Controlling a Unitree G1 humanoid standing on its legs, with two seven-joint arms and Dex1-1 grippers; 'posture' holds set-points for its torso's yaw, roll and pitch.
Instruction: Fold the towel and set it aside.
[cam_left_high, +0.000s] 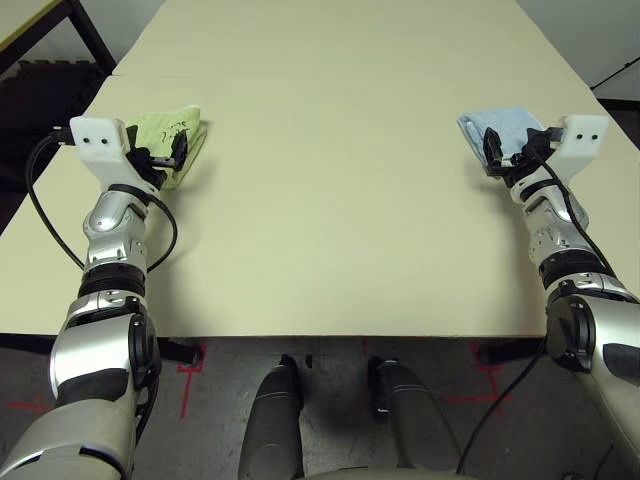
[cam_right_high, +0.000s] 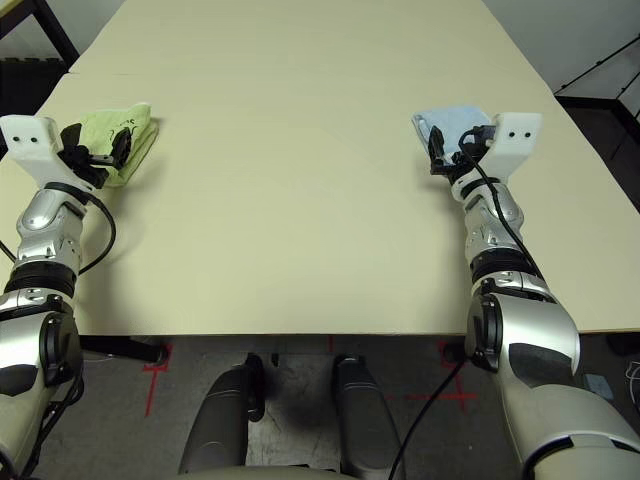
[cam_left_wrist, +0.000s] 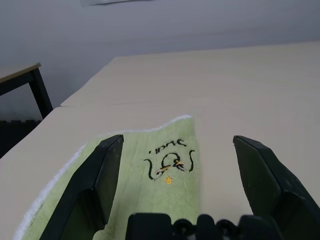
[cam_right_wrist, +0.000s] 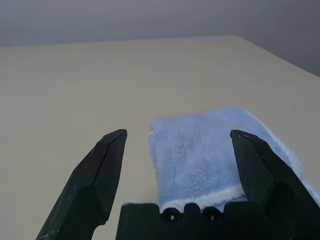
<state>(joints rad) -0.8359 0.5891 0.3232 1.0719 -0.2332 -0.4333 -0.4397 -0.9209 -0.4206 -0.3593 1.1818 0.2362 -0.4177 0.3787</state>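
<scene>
Left eye view shows a wide beige table (cam_left_high: 330, 200) with the towel (cam_left_high: 170, 135), light green and folded, lying near its left edge. The left gripper (cam_left_high: 178, 150) hovers just above this towel with its two black fingers spread apart, holding nothing. On the opposite side lies a light blue towel (cam_left_high: 500, 128), also folded. The right gripper (cam_left_high: 492, 150) is over it with jaws wide apart and empty too.
</scene>
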